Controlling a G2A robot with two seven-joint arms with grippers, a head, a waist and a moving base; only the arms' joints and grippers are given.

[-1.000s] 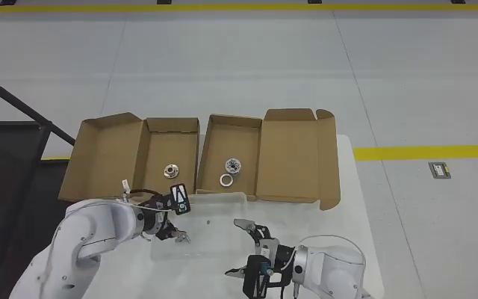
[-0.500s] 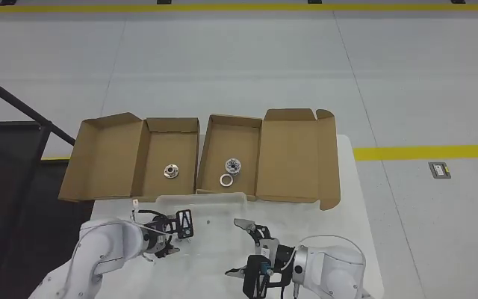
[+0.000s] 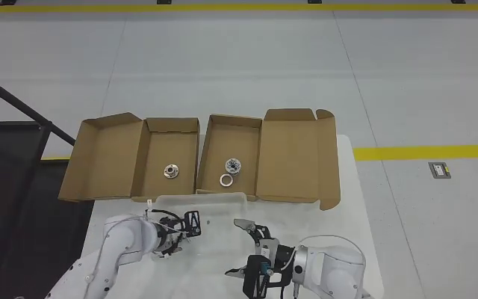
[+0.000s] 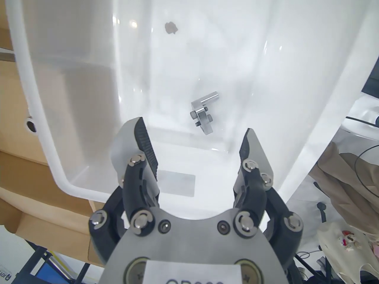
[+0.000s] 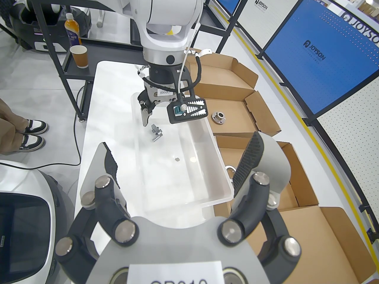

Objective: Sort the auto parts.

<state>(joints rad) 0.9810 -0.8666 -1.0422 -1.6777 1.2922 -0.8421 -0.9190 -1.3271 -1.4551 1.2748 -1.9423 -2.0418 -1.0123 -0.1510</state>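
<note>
Item: small metal part (image 4: 203,110), loose on the floor of the clear bin (image 4: 32,110) on the bench (image 5: 112,84).
Left tool (image 4: 194,134): spread, empty, just above the part. Over the last second we log it lowering toward the part. We judge pickup pending.
Right tool (image 5: 180,149): spread, empty, unmoved.

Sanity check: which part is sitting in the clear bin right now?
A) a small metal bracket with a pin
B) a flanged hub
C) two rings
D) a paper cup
A: the left wrist view shows a small metal bracket with a pin lying on the floor of the clear bin, just beyond the open left gripper.
</note>
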